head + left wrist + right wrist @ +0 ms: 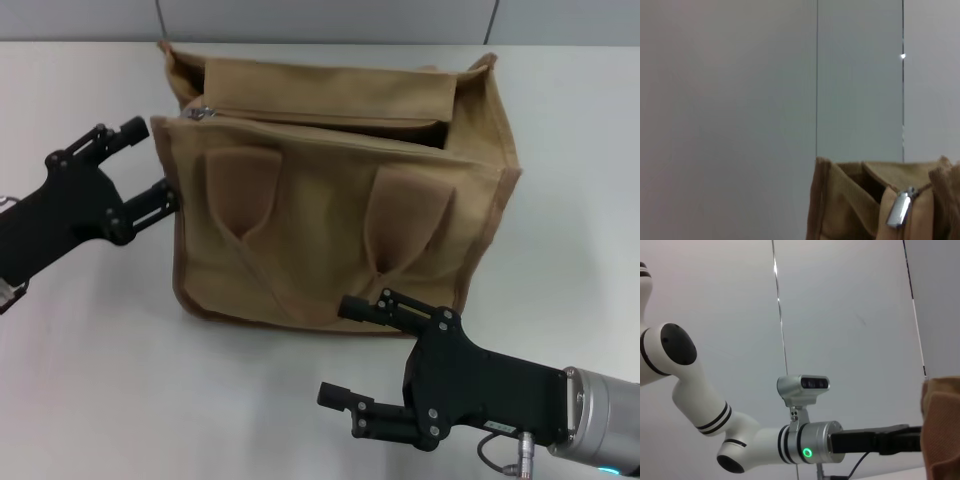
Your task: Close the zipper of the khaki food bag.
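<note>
The left hand [150, 165] is spread at the left edge of the khaki food bag [330, 200], which stands on the white bench [100, 380]. The left wrist view shows clearly the shiny metal pull of the zipper [898, 209]; it hangs at the bag's left corner, and the top gapes. The canvas is soft, with padded handles. The right hand [345, 350], also spread, hovers in front of the bag.
</note>
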`<state>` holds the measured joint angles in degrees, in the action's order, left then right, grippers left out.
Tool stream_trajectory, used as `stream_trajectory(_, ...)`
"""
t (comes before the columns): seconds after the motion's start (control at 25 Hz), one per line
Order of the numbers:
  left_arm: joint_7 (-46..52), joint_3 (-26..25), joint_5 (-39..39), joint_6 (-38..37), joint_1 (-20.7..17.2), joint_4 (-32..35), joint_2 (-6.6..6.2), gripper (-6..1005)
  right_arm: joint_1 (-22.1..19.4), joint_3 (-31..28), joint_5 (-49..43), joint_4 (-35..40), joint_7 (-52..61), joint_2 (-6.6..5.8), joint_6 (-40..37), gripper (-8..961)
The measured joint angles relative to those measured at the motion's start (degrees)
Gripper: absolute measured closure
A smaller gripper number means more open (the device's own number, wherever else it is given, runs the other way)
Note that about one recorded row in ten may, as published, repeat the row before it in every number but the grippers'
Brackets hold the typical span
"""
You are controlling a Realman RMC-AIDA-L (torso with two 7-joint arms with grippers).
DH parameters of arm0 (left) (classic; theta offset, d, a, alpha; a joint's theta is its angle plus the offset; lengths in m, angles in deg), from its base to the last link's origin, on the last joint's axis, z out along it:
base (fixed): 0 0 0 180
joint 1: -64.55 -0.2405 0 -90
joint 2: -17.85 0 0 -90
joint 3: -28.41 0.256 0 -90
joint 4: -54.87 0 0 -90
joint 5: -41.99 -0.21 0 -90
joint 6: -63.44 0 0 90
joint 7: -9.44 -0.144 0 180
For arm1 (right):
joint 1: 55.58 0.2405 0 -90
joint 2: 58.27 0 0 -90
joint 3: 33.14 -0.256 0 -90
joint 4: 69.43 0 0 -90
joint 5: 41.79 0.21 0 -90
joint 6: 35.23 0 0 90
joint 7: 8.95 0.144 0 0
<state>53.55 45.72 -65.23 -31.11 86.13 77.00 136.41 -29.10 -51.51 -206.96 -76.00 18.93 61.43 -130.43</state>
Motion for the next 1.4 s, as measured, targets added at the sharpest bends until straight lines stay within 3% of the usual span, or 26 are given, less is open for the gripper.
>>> stream_trajectory(0.32,2.64,-0.71,7.34,1.70,2.66,-3.85,0.09,293,-0.41,-0.33,0.07,-0.10,-0.01,0.00,0.07,164)
stream_trajectory(1.4,1.78,1.83,10.30,1.46,1.65,-5.63,0.07,356,-0.44,-0.51,0.47,-0.35,-1.41,0.09,1.12,163)
